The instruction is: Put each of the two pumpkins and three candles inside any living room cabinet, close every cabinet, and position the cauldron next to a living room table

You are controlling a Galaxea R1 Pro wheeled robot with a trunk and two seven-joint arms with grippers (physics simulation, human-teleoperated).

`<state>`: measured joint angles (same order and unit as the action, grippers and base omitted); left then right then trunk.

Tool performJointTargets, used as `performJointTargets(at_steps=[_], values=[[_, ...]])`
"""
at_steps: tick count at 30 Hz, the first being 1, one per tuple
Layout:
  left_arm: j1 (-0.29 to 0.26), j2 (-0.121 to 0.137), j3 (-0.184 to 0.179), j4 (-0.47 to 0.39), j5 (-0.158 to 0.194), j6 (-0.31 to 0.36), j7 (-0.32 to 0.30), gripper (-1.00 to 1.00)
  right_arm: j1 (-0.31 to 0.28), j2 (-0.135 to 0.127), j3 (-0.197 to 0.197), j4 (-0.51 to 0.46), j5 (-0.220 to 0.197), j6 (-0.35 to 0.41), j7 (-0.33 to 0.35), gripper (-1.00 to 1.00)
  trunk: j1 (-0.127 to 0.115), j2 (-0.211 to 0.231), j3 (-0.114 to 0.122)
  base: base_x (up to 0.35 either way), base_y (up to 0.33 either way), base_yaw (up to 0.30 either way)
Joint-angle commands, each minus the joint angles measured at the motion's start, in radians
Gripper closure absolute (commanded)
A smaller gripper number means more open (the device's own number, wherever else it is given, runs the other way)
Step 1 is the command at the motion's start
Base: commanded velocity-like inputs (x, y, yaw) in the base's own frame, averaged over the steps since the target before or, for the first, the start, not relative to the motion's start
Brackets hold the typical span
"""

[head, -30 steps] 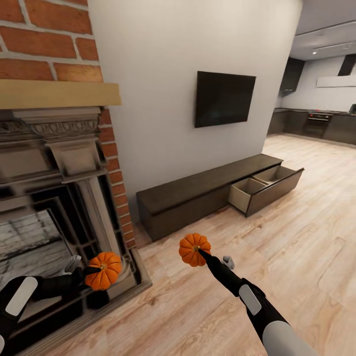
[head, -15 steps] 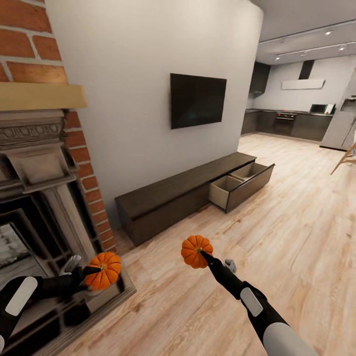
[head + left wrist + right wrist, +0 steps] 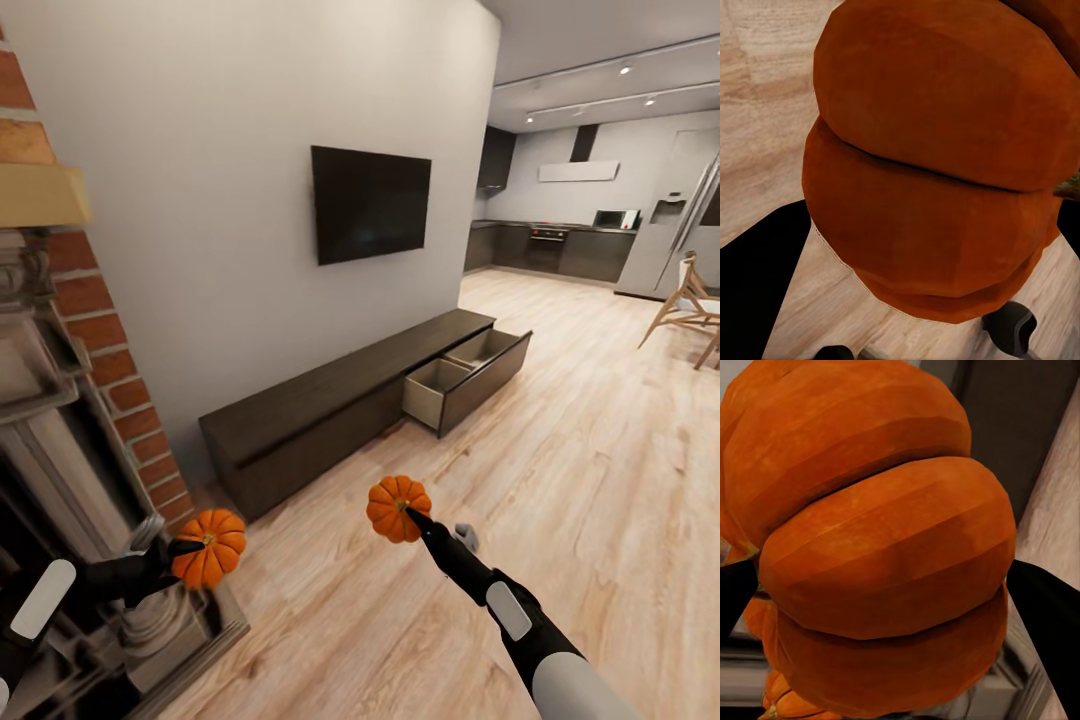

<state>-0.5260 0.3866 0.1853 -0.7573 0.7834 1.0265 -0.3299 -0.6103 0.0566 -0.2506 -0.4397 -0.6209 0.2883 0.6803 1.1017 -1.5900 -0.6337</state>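
i carry one pumpkin in each pincer. my left pincer (image 3: 192,547) is clenched on the left pumpkin (image 3: 208,547), low at about 8 o'clock in my head view, hanging over the edge of the fireplace (image 3: 60,500) hearth. my right pincer (image 3: 412,516) is clenched on the right pumpkin (image 3: 397,507), held out over the bare wood floor (image 3: 560,480) near 6 o'clock. in the left wrist view the left pumpkin (image 3: 930,172) sits pressed close before the camera, with pale floorboards behind it. in the right wrist view the right pumpkin (image 3: 885,555) likewise crowds the lens, dark finger edges at either side of it.

the brick and stone fireplace stands close on my left at 9 o'clock, its ledge just beside my left arm. ahead, at about 12 o'clock, the long dark cabinet (image 3: 300,420) runs along the grey wall under a black television (image 3: 370,202). the floor between me and it lies open.

at the cabinet's far end one drawer (image 3: 468,380) is pulled out toward the room. its pale inside is split into two compartments, and what i can see of them holds nothing. the rest of the cabinet front is shut flat.

farther off, near 1 o'clock, there is a kitchen with dark counters (image 3: 560,250), and a wooden chair (image 3: 690,305) at 2 o'clock.
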Motion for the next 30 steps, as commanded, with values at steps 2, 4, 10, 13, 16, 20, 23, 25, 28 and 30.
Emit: performJointTargets(at_steps=[2, 4, 10, 13, 16, 20, 23, 25, 28, 30], values=[[0.000, 0.000, 0.000, -0.001, 0.013, 0.001, 0.002, 1.00, 0.000, 0.000, -0.001, -0.001, -0.005, 0.002, 0.000, 1.00, 0.000, 0.000, 0.000, 0.330, 0.000, -0.002], [0.000, 0.000, 0.000, 0.000, 0.013, 0.001, 0.002, 1.00, 0.000, 0.001, -0.001, -0.001, -0.005, 0.002, 0.000, 1.00, 0.000, 0.000, 0.000, 0.330, 0.000, -0.001], [0.000, 0.000, 0.000, -0.001, 0.013, 0.001, 0.002, 1.00, 0.000, 0.000, -0.001, -0.001, -0.006, 0.005, 0.000, 1.00, 0.000, 0.000, 0.000, 0.330, 0.000, -0.096], [0.000, 0.000, 0.000, 0.000, 0.013, 0.001, 0.002, 1.00, 0.000, 0.000, -0.001, -0.001, -0.006, 0.005, 0.001, 1.00, 0.000, 0.000, 0.001, 0.319, 0.000, -0.260], [0.000, 0.000, 0.000, 0.000, 0.013, 0.001, 0.002, 1.00, 0.000, 0.000, -0.001, -0.001, -0.006, 0.005, 0.001, 1.00, 0.000, 0.000, 0.002, 0.148, 0.000, -0.275], [0.000, 0.001, 0.000, -0.001, 0.013, 0.001, 0.002, 1.00, 0.000, 0.000, -0.001, -0.001, -0.006, 0.006, 0.001, 1.00, 0.000, 0.000, 0.005, 0.026, 0.000, -0.278], [0.000, 0.001, 0.000, -0.001, 0.013, 0.001, 0.002, 1.00, 0.000, 0.000, -0.001, -0.001, -0.006, 0.006, 0.001, 1.00, 0.000, 0.000, 0.007, 0.059, 0.000, -0.278], [0.000, 0.001, 0.000, -0.001, 0.013, 0.001, 0.002, 1.00, 0.000, 0.000, -0.001, 0.000, -0.006, 0.006, 0.001, 1.00, 0.000, 0.000, 0.008, 0.166, 0.000, -0.278], [0.000, 0.001, 0.000, 0.000, 0.013, 0.001, 0.002, 1.00, 0.000, 0.000, -0.001, 0.000, -0.006, 0.006, 0.001, 1.00, 0.000, 0.000, 0.010, 0.250, 0.000, -0.278], [0.000, 0.001, 0.001, 0.000, 0.013, 0.001, 0.002, 1.00, 0.000, 0.000, -0.001, -0.001, -0.006, 0.005, 0.001, 1.00, 0.000, 0.000, 0.012, 0.311, 0.000, -0.277]])
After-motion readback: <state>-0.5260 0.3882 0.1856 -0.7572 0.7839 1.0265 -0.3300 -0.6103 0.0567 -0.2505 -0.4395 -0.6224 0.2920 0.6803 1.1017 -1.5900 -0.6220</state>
